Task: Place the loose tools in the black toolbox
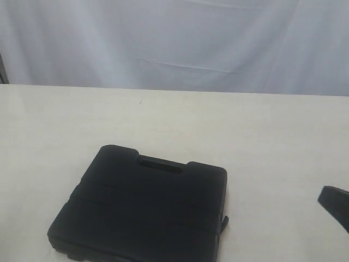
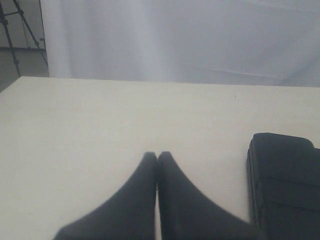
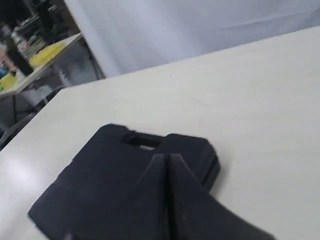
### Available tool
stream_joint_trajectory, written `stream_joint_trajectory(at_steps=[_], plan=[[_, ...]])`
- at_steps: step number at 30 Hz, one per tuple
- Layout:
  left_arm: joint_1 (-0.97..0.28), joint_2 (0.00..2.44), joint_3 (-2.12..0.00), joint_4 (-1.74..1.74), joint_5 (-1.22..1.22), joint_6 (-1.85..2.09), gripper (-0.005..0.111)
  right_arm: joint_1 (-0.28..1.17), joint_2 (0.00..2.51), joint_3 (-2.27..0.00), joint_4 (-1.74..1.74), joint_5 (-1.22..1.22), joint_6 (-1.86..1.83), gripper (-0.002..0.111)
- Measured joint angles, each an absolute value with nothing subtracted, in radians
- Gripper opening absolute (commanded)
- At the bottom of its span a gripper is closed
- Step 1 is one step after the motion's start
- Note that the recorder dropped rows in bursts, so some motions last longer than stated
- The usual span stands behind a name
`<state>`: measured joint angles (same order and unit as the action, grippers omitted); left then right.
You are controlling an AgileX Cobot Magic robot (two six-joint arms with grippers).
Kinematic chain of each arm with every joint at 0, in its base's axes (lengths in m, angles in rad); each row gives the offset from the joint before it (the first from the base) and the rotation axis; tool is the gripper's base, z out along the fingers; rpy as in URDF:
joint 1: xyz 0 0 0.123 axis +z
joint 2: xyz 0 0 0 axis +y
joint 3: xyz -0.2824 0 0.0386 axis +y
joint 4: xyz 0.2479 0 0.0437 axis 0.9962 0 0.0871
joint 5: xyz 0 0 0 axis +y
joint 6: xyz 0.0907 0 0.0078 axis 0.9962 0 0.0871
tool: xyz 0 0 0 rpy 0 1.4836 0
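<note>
You have the black toolbox (image 1: pixel 142 207) lying flat on the pale table (image 1: pixel 262 131). In the exterior view it sits toward the near edge, a little left of centre, with its handle cutout (image 1: pixel 160 164) on the far side, facing the white backdrop (image 1: pixel 174 38). Its lid is down on the base, so the case is closed and you cannot see the recesses or whatever may lie inside. A small dark tab (image 1: pixel 224 222) sticks out at the case's near right corner. Your left gripper (image 2: pixel 158 156) has its two dark fingers pressed together tip to tip, pinching nothing. It hovers over bare tabletop, with the toolbox off to one side and apart from it. Your right gripper (image 3: pixel 161 157) has its jaws pressed together as well, with nothing between them. In its wrist view the tips line up in front of the toolbox lid, just short of the handle cutout. The exterior view shows only a dark piece of that gripper at the right edge, clear of the case and not touching it.
</note>
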<state>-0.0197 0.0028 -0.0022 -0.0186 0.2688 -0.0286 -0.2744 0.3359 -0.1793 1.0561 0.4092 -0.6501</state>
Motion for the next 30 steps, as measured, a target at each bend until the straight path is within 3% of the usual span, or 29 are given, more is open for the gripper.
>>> stream_joint_trajectory(at_steps=[15,30], plan=[[-0.020,0.003,-0.002,-0.019,0.269,-0.029,0.000,-0.318,0.038,-0.003,1.028,0.168,-0.912,0.000],[-0.020,0.003,-0.002,-0.019,0.269,-0.029,0.000,-0.318,0.033,-0.003,1.000,0.167,-0.989,0.000]])
